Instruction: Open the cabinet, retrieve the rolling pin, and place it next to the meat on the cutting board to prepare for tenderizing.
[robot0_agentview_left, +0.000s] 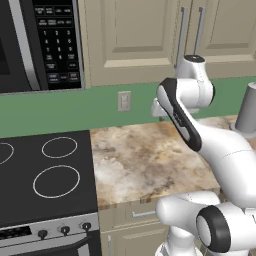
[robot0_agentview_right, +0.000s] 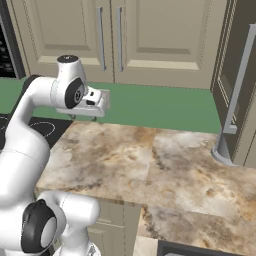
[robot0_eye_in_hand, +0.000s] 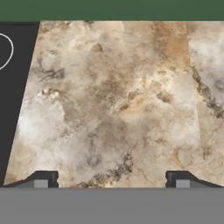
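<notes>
The task looks barely begun. The gripper (robot0_agentview_right: 82, 118) hangs over the bare marble counter (robot0_agentview_right: 165, 165), pointing down, with its jaws spread wide and nothing between them; in the hand view the two fingertips (robot0_eye_in_hand: 41, 178) stand far apart above plain stone.

Above and behind the gripper is the cabinet (robot0_agentview_right: 107, 35), both doors shut, their two long silver handles (robot0_agentview_right: 101, 37) side by side and well clear of the fingers. The gripper is well apart from them, so the door is not yet opened.

The rolling pin is presumably behind those doors, though that cannot be told from here. To the gripper's left lies the black stovetop (robot0_agentview_left: 45, 170).

Everything is left to do: reach up to a handle, pull the door open, take out the pin, and carry it to the board beside the meat.
</notes>
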